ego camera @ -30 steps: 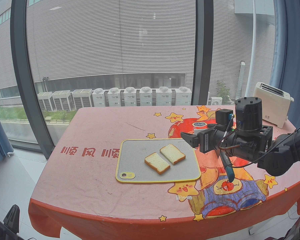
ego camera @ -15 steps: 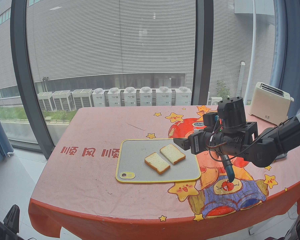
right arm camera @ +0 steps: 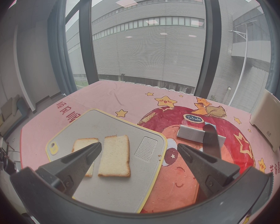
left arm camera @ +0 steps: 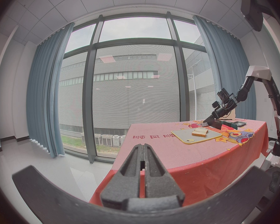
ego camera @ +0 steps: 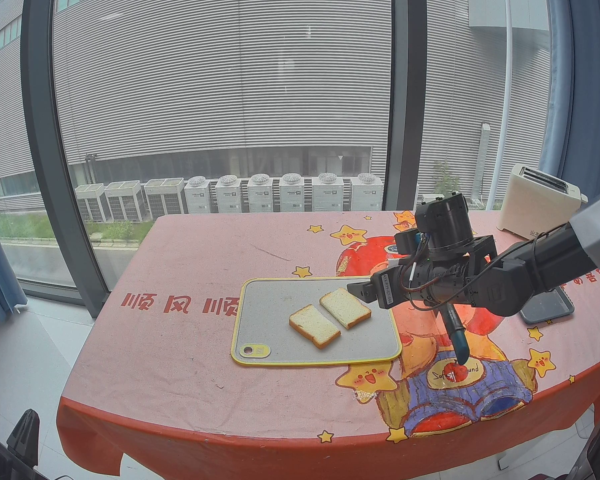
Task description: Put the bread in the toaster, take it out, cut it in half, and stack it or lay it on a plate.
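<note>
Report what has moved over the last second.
The right gripper, fingers open and empty, swung toward the robot's left and away from the head camera. Its fingertips now reach the right edge of the cutting board. Nothing was grasped or released. The two bread halves, the board and the toaster stayed put.
</note>
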Available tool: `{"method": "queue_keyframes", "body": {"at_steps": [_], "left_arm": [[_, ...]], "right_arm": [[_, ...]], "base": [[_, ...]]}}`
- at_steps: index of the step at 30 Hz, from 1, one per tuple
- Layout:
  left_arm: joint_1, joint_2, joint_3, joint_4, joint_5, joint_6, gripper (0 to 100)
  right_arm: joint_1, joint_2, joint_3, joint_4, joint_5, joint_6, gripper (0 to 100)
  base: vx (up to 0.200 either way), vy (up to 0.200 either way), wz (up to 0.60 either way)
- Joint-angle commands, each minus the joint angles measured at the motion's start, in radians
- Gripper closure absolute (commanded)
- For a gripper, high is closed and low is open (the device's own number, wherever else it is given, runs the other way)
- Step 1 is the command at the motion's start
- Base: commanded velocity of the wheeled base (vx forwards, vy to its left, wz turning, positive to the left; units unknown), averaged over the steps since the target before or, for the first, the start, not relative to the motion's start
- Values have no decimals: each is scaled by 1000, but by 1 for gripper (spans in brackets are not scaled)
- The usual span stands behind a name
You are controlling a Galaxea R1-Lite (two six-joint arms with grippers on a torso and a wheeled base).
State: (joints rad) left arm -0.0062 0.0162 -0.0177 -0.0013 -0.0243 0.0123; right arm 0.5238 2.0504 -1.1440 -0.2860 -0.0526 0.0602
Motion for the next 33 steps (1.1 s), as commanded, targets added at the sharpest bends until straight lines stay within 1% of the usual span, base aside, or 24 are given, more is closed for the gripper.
{"method": "queue_keyframes", "body": {"at_steps": [1,12,17,33], "left_arm": [[0,-16,18,0,0,0,100],[0,-16,18,0,0,0,100],[0,-16,18,0,0,0,100],[0,-16,18,0,0,0,100]], "right_arm": [[-7,56,-28,8,-1,-5,0],[-15,119,-52,8,-4,-8,0],[-22,120,-56,8,-4,-19,0],[-22,135,-77,10,-15,-19,0]], "base": [[0,0,0],[0,0,0],[0,0,0],[0,0,0]]}}
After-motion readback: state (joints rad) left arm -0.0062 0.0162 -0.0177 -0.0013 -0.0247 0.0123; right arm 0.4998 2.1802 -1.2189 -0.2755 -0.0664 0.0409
